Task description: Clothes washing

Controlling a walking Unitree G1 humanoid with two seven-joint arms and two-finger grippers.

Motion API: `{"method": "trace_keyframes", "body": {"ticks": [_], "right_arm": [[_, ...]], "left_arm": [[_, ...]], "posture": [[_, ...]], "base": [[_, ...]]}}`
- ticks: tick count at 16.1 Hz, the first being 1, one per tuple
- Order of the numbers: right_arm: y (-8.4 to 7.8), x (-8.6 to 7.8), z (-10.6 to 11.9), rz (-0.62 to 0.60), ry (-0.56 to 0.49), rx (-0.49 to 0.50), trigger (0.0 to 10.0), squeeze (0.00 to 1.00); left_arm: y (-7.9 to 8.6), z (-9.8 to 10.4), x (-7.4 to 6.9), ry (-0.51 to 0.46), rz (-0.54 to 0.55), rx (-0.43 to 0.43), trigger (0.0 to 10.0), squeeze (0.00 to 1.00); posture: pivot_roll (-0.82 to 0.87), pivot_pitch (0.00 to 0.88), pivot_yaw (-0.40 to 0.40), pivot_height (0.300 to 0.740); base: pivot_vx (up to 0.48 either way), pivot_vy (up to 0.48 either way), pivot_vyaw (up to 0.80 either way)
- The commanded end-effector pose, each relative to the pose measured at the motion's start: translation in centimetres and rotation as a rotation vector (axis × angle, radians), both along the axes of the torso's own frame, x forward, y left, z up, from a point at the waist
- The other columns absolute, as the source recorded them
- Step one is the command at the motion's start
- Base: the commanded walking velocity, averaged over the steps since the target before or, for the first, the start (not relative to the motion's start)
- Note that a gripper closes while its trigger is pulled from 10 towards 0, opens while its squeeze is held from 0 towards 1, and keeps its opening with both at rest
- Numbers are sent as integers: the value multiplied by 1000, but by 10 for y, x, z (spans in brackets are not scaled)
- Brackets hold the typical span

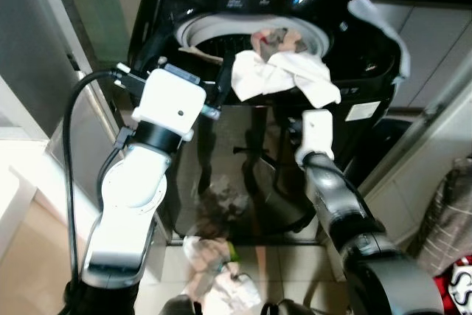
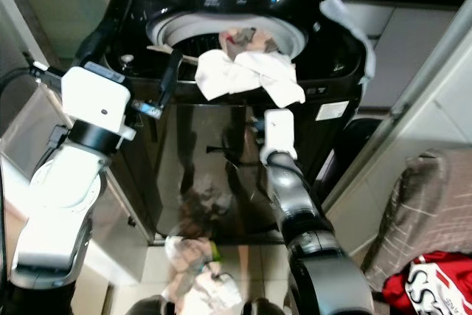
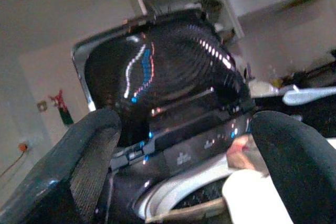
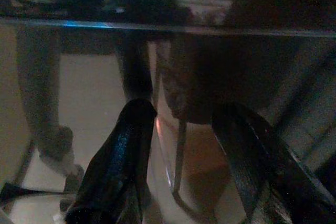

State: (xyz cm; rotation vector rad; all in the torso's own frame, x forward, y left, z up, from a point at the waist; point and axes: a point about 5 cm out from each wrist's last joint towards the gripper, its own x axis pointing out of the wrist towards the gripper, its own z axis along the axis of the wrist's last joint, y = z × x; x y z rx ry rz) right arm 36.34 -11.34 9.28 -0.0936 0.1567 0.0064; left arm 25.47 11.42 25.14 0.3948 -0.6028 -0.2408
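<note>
1. Standing before a black top-loading washing machine (image 1: 243, 153) with its lid (image 3: 157, 72) raised; the pale drum rim (image 1: 221, 31) is exposed.
2. White cloth (image 1: 276, 75): draped over the front lip of the drum opening, part inside, part hanging down the outer edge. Its long axis runs roughly across the machine's front. Darker, patterned clothes (image 1: 279, 38) lie in the drum just behind it.
3. Left gripper (image 1: 221, 86): raised to the machine's top edge, fingers spread and empty, just beside the cloth's left end. In the left wrist view the cloth shows next to one finger (image 3: 294, 166), through the gap between the two.
4. Right gripper (image 4: 184, 166): held low against the glossy front panel, below the cloth; fingers parted, nothing between them.
5. Judgement: the left gripper is nearer; the cloth lies toward the robot's right of it, so a short sideways reach would bring that end between the fingers for pushing in.
6. Loose clothes (image 1: 217, 274) lie on the floor by the robot's feet.
</note>
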Motion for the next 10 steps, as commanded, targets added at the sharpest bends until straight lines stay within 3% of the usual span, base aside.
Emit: {"method": "trace_keyframes", "body": {"ticks": [1,2,4,8,10], "right_arm": [[4,7,10,-14,-21,1,10000,0],[6,10,15,-10,-34,-6,10000,0],[21,30,67,6,-206,-53,10000,0],[35,37,98,36,-317,-72,10000,0],[33,40,104,18,-318,-65,10000,0]], "left_arm": [[0,3,-4,0,-7,6,10000,0],[0,3,-5,0,-6,7,10000,0],[3,4,-8,7,9,10,10000,0],[4,2,-12,21,30,0,10000,0],[0,1,-12,31,24,-5,10000,0]], "posture": [[199,159,-16,732],[206,163,-16,732],[223,168,-32,732],[223,165,-59,732],[218,160,-71,732]], "base": [[0,0,0],[0,0,0],[0,0,0],[0,0,0],[0,0,0]]}}
